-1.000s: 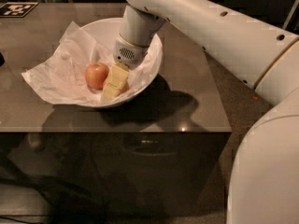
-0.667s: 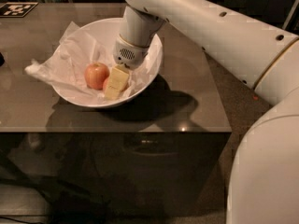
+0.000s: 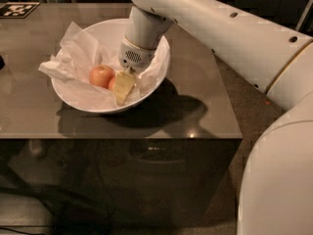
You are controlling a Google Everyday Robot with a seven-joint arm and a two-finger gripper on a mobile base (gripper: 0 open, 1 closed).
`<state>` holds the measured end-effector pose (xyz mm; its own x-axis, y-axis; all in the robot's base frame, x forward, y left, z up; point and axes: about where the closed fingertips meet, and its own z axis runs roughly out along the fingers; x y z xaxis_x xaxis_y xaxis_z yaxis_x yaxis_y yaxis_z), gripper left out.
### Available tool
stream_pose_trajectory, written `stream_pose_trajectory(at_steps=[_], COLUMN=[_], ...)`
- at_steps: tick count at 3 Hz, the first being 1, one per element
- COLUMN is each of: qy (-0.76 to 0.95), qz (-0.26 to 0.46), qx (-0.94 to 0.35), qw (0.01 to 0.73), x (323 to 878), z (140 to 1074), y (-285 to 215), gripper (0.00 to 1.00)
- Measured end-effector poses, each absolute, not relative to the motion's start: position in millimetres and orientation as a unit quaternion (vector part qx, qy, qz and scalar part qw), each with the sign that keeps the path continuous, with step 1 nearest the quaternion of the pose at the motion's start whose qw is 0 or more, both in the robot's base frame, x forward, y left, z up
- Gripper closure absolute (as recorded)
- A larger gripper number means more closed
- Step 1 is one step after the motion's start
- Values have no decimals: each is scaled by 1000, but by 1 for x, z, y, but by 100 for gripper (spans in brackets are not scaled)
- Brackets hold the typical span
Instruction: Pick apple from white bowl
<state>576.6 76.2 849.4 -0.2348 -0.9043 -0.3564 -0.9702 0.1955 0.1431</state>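
Observation:
The white bowl [image 3: 159,70] stands on the dark table, lined with crumpled white paper [image 3: 73,58] that spills over its left rim. The apple [image 3: 100,75], orange-red with paler patches, lies in the bowl left of centre. A small reddish patch [image 3: 112,83] shows just right of it, mostly hidden. My gripper [image 3: 122,89] reaches down into the bowl from the white arm [image 3: 205,28] and sits right beside the apple, touching or nearly touching the reddish patch. Its tip rests low on the paper near the bowl's front wall.
The dark glossy table [image 3: 205,116] ends at its front edge just below the bowl and at its right edge near the arm. A black-and-white marker tag [image 3: 17,9] lies at the far left corner. A dark object [image 3: 1,61] pokes in at the left border.
The paper's left flap has drawn in toward the bowl. The gripper has stayed in about the same place in the bowl. A reddish patch still shows beside it.

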Motion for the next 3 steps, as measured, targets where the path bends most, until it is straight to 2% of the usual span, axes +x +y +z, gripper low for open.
stream_pose_trajectory(at_steps=[1, 2, 3], qy=[767, 761, 750], qz=[170, 165, 150], qx=[-611, -617, -630], qw=[97, 113, 134], x=[577, 575, 566], z=[849, 863, 899], y=[76, 74, 72], gripper=[87, 100, 100])
